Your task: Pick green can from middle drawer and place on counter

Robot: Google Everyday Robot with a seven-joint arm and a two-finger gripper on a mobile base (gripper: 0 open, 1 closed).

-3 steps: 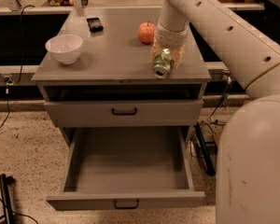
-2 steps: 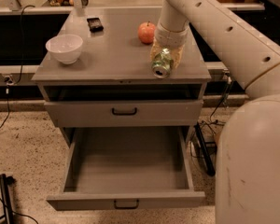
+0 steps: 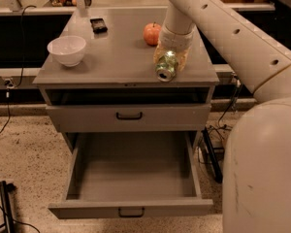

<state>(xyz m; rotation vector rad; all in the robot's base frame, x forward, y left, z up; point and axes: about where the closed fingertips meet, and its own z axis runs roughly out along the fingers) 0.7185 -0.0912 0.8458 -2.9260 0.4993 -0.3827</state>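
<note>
I see the hand (image 3: 169, 66) right of centre in the frame, low over the front right corner of the tabletop (image 3: 116, 62). Its pale fingers are opening on either side of the can (image 3: 165, 70). The can is tilted, with its shiny end turned toward the camera, and I cannot tell whether it touches the surface. The drawer (image 3: 131, 208) stands pulled out in the lower middle. An apple (image 3: 152, 34) sits just behind the hand, and a white bowl (image 3: 66, 50) sits at the tabletop's left.
</note>
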